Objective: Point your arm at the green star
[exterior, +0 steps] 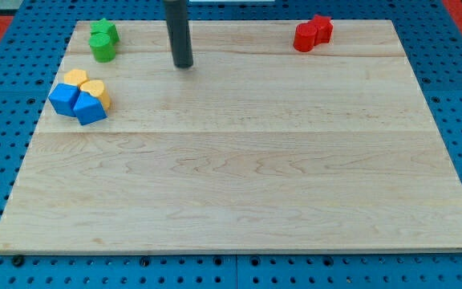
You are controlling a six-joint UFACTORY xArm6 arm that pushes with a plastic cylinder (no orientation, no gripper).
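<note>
Pale wooden board point(239, 160) on a blue pegboard bench, blocks only along the upper edge and upper left of the frame. No jaws to report: my tool is a bare dark rod, and my tip point(184, 66) rests on open wood, touching nothing. Green star point(105, 33) sits in the upper left corner, left of my tip and slightly higher, pressed against a green cylinder point(101, 50) just below it. Further down the left side: two yellow blocks point(87, 85) and two blue blocks point(77, 103) bunched together. Red blocks point(313, 34) at upper right, pressed together. Risks as I judge them: sliding left too low strikes the cylinder first and shunts both greens; overshooting nudges the star toward the board's corner edge. A high, slow approach seems safest.
</note>
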